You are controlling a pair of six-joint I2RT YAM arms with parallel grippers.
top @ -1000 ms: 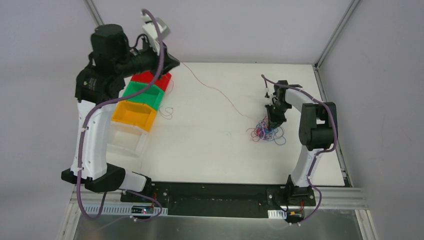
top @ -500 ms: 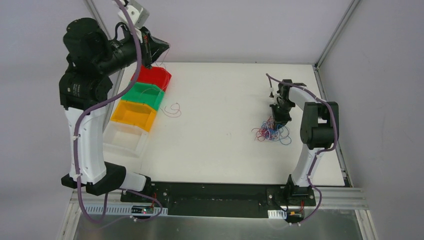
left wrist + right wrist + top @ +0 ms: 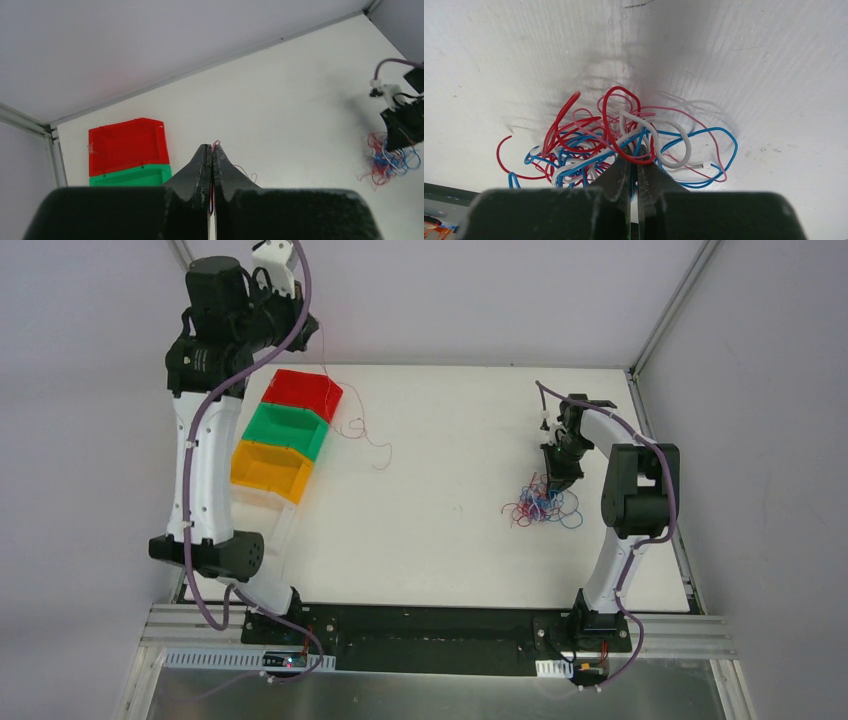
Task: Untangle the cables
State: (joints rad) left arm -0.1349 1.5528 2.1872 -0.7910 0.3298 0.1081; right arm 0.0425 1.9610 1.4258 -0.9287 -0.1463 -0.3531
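From above, the left pincer [image 3: 305, 328] hangs high over the red bin [image 3: 300, 392]. A loose strand [image 3: 352, 430] trails from it to the tabletop [image 3: 450, 540], and the right pincer [image 3: 553, 478] sits on the tangle [image 3: 540, 508].

Left wrist: jaws pinched closed on that strand [image 3: 215, 145].

Right wrist: jaws closed, seemingly gripping the tangle [image 3: 624, 135].

One cable looks freed. The next move calls for lowering it and releasing it into the bin.
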